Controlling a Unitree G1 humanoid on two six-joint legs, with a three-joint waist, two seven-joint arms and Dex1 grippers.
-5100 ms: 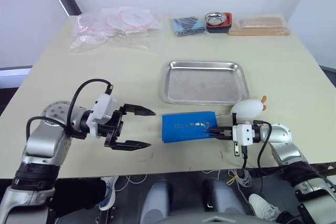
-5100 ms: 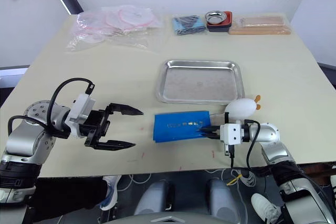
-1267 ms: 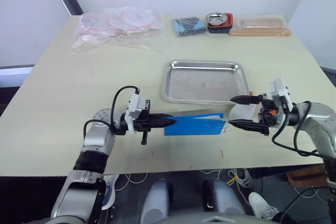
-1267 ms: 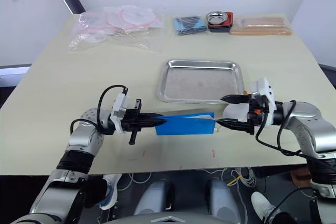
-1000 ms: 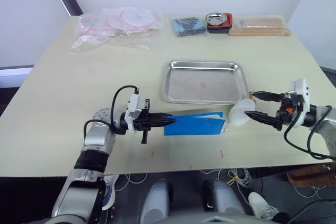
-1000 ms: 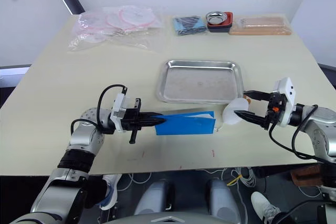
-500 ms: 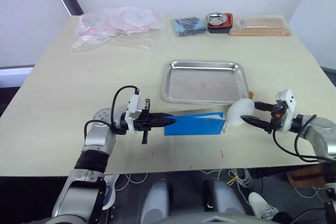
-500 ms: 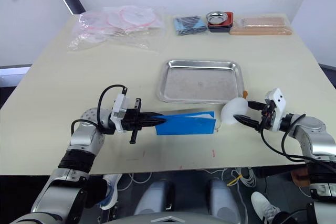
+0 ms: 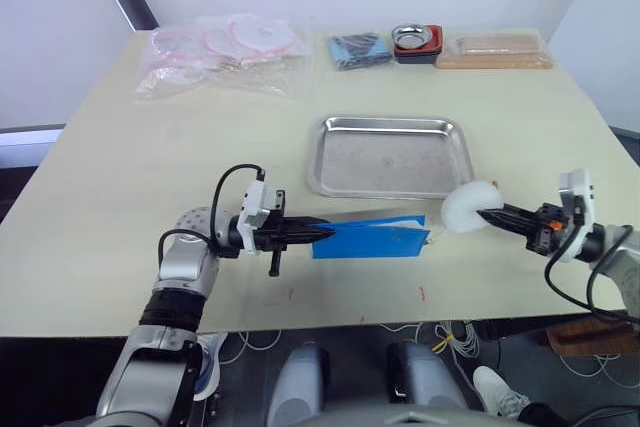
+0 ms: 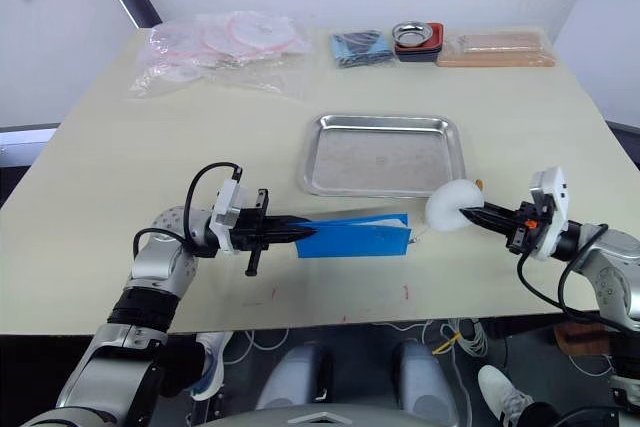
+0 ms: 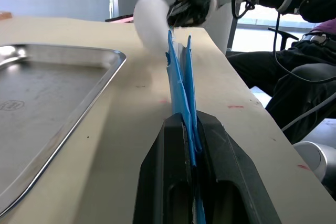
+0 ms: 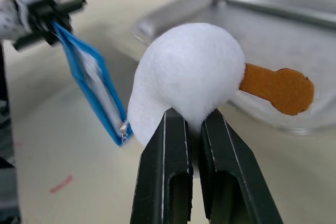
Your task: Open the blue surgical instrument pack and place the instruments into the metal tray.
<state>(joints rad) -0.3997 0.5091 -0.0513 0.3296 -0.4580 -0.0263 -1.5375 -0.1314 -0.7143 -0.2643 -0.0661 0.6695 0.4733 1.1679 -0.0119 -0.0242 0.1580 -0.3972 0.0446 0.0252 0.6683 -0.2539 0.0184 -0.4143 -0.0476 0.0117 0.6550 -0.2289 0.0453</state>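
Your left gripper [image 9: 318, 234] is clamped on the blue surgical instrument pack [image 9: 372, 239]. Your right gripper [image 9: 490, 214] pinches a white fluffy object [image 9: 468, 207] at the metal tray [image 9: 388, 126]'s 4 o'clock corner.

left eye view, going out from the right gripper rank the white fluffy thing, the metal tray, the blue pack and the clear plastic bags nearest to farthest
1. White fluffy object: pinched in the right gripper.
2. Metal tray: just behind the fluffy object, toward the table's middle.
3. Blue surgical instrument pack: further toward the robot's left, its far end clamped by the left gripper.
4. Clear plastic bags: far-left corner of the table.
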